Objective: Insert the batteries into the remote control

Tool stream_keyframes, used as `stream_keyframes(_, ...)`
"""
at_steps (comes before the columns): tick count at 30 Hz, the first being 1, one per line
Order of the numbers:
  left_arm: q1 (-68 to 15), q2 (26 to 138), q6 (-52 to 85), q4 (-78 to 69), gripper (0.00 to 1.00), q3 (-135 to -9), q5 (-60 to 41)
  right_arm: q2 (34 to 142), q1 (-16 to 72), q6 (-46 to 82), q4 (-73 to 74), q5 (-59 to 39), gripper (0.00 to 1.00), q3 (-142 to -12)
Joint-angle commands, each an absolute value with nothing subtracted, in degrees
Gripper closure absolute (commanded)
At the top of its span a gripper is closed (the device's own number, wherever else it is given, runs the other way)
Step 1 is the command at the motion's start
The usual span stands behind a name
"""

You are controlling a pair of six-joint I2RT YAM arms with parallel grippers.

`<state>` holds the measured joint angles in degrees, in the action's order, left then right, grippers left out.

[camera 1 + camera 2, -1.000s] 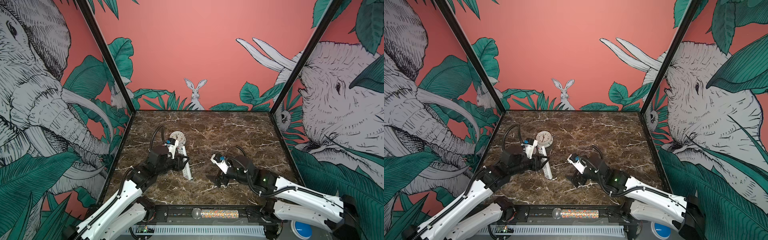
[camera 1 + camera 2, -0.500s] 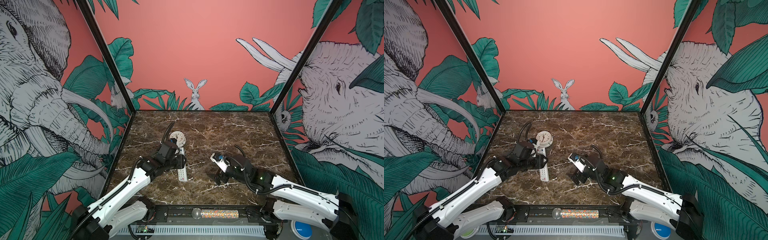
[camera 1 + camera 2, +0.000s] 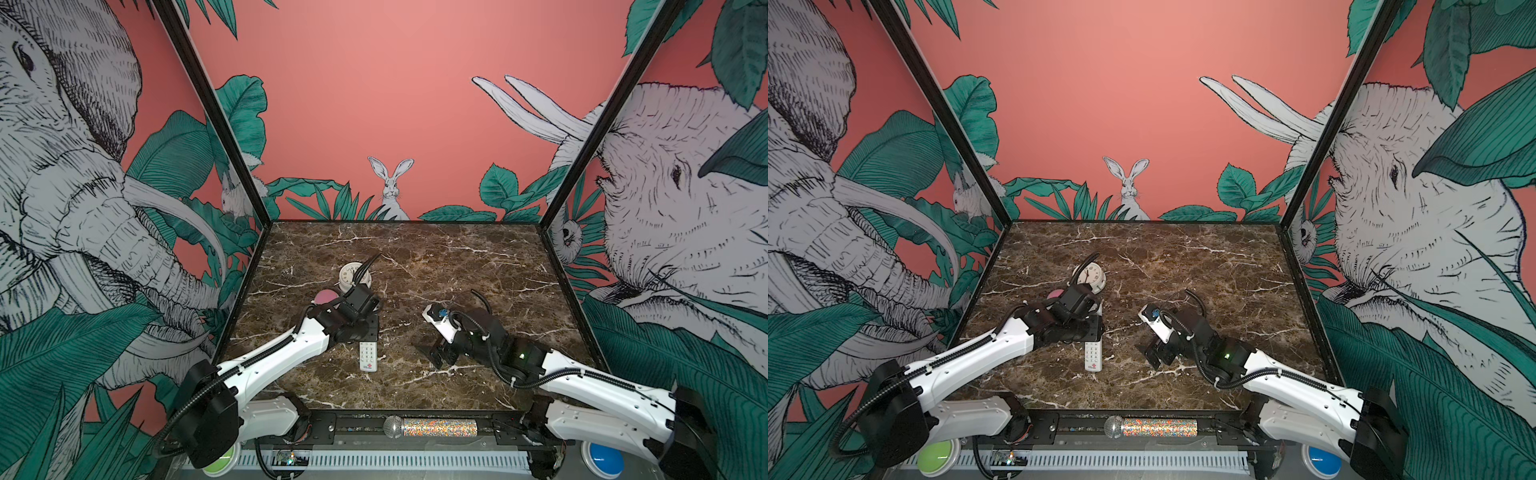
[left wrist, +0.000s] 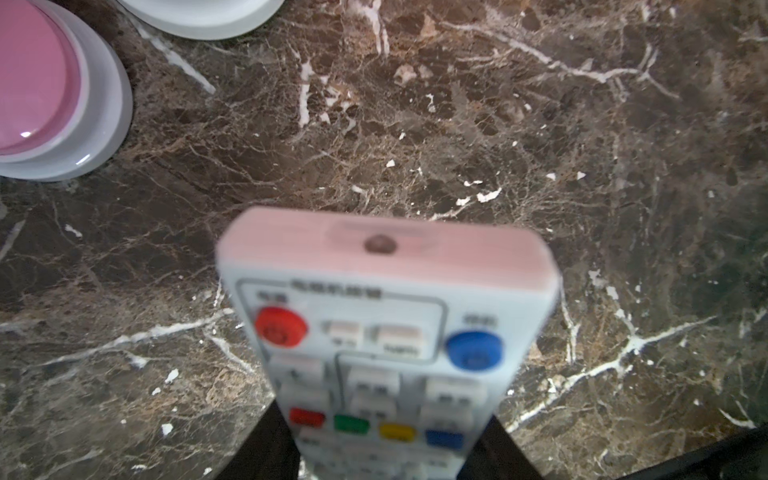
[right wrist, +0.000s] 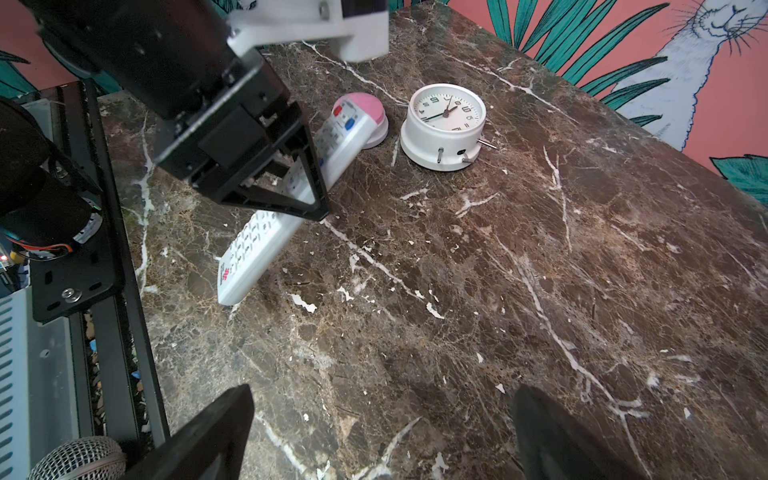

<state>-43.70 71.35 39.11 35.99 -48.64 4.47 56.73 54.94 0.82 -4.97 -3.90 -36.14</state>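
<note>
My left claw (image 5: pixel 309 174) is clamping the remote (image 3: pixel 368 356) mid-length, having swung it straight toward the table (image 3: pixel 457 257) front. Its buttons are facing up, so its back probably needs turning. My right claw (image 5: pixel 382 436) is hanging fully spread, empty. No batteries are showing.

On the desk (image 3: pixel 457 257), left of middle, the remote control (image 3: pixel 368 356) runs front to back, gripped across its middle by the left jaws above it. Just behind its far end, a little left, sits a round push button (image 3: pixel 325 296), with the alarm clock (image 3: pixel 1092 275) close behind that, slightly to the right. The right jaws gape over the desk well right of the remote control, and a microphone (image 3: pixel 432 427) lies crosswise on the rail before the desk.
</note>
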Motion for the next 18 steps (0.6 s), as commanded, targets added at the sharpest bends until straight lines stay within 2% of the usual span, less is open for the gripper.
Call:
stream_keyframes(1, -43.97, 72.07, 41.38, 36.15, 1.00, -49.95, 6.84, 56.60, 54.42, 0.78, -2.68, -5.00, 0.01, -35.42)
stream_keyframes(18, -44.04, 79.23, 43.12, 34.11, 1.00, -50.19, 7.01, 57.91, 52.76, 0.81, -1.26, -6.81, 0.01, -34.67)
